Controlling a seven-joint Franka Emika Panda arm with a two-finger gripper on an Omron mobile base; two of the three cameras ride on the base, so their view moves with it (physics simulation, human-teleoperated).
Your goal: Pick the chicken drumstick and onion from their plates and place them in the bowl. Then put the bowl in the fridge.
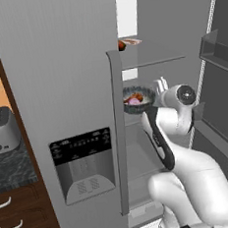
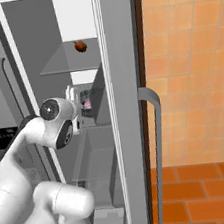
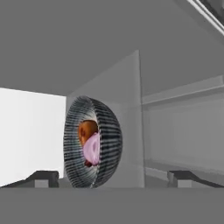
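A rendered home kitchen: a tall stainless-steel fridge [image 1: 59,91] with a dispenser panel [image 1: 83,163] stands open, shelves [image 1: 153,62] inside, beside a dark stone worktop [image 1: 10,168] carrying a toaster [image 1: 1,129] above wooden drawers [image 1: 20,221]. Orange wall tiles [image 2: 194,72] and a terracotta tiled floor [image 2: 206,196] flank the appliance.

In the left base view the fridge [image 1: 59,91] stood with its right door swung open, its closed left door carrying a dark dispenser panel [image 1: 82,161] and a long vertical handle [image 1: 119,130]. The bowl [image 1: 138,100] sat on a shelf inside near the shelf's left edge, holding the pink onion [image 1: 133,101] and the brown chicken drumstick [image 1: 138,97]. The gripper [image 1: 159,85] was just right of the bowl, its jaws apart and holding nothing.
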